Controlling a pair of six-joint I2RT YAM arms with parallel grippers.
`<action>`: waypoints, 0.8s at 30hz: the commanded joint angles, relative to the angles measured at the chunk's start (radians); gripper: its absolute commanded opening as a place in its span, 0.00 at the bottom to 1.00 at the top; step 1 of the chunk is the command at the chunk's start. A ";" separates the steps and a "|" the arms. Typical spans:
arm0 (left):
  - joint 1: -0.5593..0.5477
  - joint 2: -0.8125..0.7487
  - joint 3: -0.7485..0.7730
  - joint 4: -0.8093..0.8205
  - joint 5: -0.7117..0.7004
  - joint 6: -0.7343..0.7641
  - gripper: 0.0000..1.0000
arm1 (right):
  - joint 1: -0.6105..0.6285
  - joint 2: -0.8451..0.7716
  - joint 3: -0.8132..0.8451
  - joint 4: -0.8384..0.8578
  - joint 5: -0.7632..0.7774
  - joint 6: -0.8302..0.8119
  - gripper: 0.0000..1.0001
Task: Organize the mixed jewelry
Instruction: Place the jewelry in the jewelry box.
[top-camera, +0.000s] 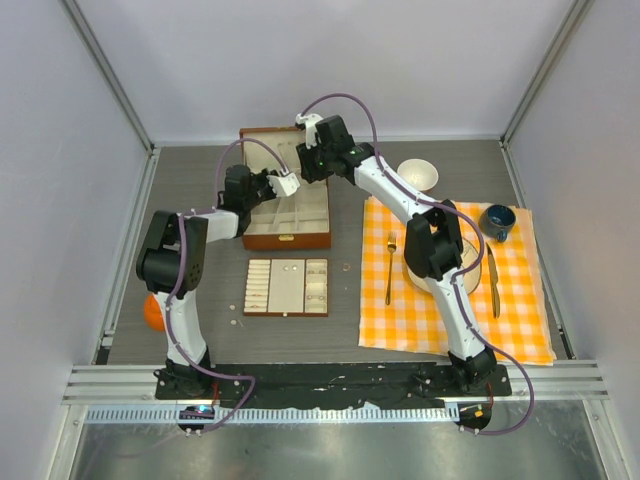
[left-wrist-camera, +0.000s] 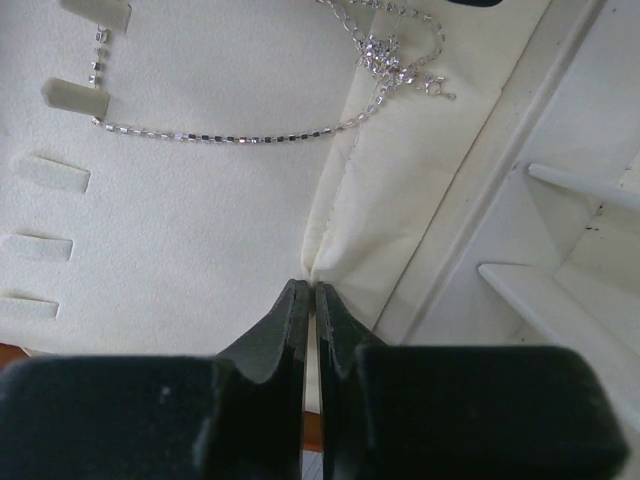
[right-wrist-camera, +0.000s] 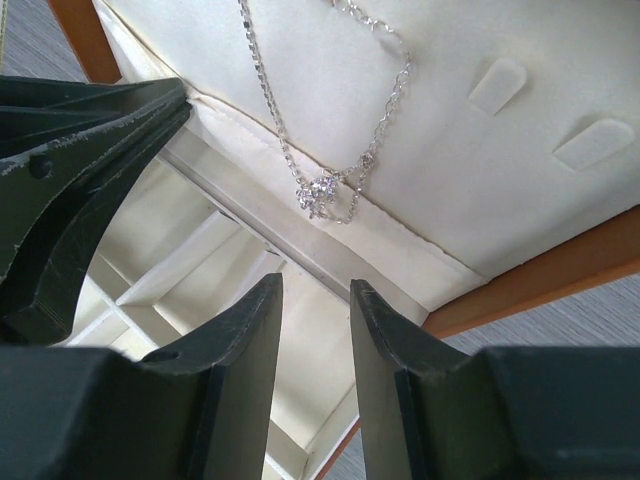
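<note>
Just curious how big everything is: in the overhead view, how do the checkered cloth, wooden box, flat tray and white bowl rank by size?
Largest to smallest:
1. orange checkered cloth
2. brown wooden box, counting its open lid
3. cream-lined tray
4. white bowl

Black left pincer (left-wrist-camera: 306, 292) fingers nearly together, thin slit between, tips at a fold of cream padded lining (left-wrist-camera: 200, 260). Thin silver sparkly chain necklace (left-wrist-camera: 250, 138) lies across lining above, bunched top centre, one end by cream fabric tabs (left-wrist-camera: 75, 98). White divider compartments (left-wrist-camera: 545, 285) at right
</note>
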 joint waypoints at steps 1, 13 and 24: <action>-0.008 0.019 0.031 -0.001 0.020 -0.001 0.04 | 0.001 -0.100 -0.005 0.028 0.011 -0.006 0.39; -0.008 -0.035 -0.018 -0.022 0.073 -0.005 0.00 | 0.002 -0.095 0.007 0.031 0.000 0.006 0.39; -0.008 -0.102 -0.056 -0.013 0.118 -0.039 0.00 | 0.002 -0.069 0.035 0.033 -0.020 0.020 0.43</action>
